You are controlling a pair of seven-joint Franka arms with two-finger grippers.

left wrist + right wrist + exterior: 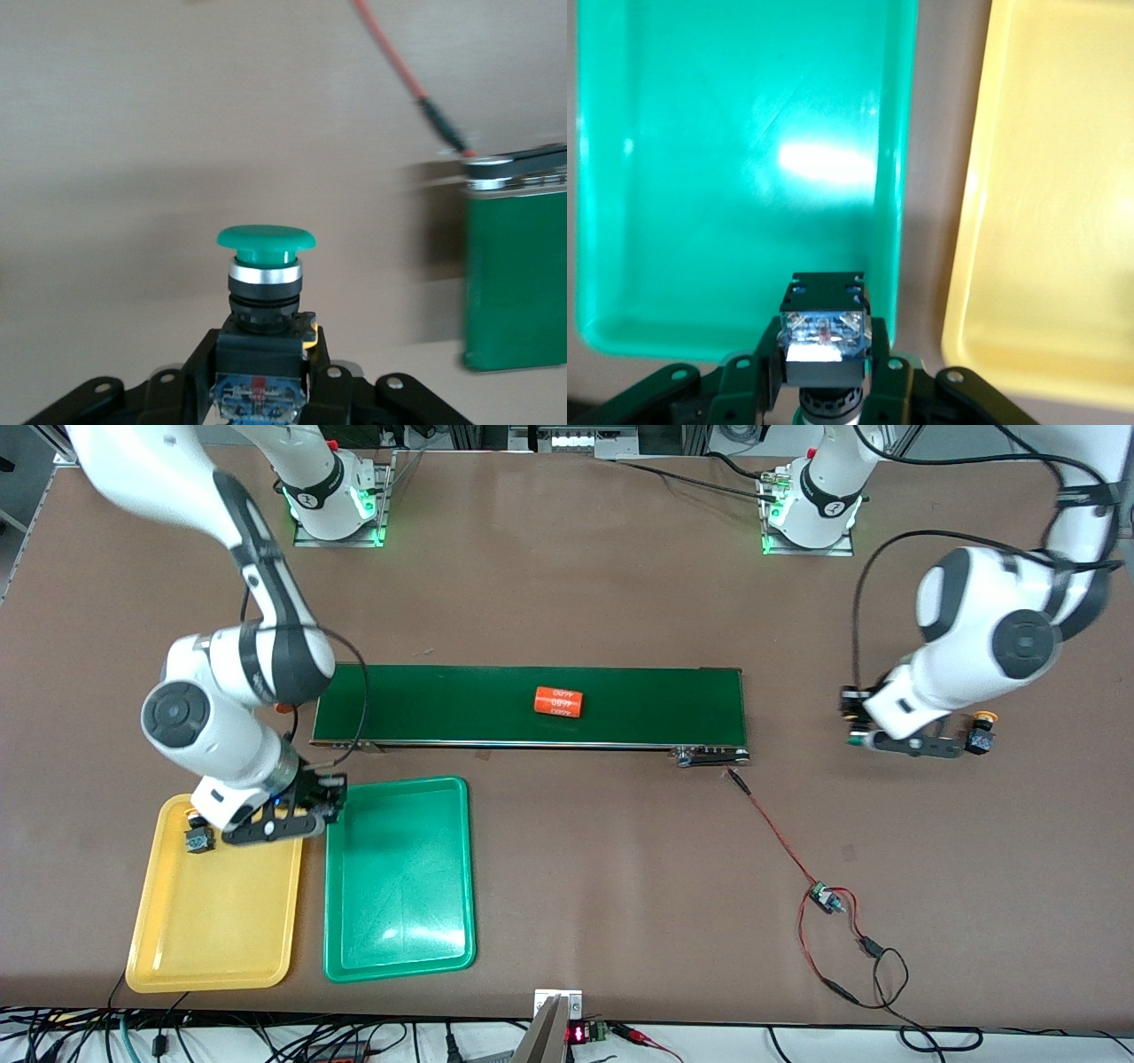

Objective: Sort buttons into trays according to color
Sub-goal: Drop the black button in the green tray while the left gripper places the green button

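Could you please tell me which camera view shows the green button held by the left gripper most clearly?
The left wrist view: the green button fills its middle, cap and black body plain, clamped in the left gripper. The front view shows only a green speck under that arm's wrist, by the belt's end. The right wrist view does not show it.

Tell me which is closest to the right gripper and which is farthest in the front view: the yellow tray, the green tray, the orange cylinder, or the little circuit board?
Starting from the right gripper, which holds a button:
1. The yellow tray and the green tray: the gripper hangs where they meet, too close to call.
2. The orange cylinder, on the belt.
3. The circuit board, toward the left arm's end.
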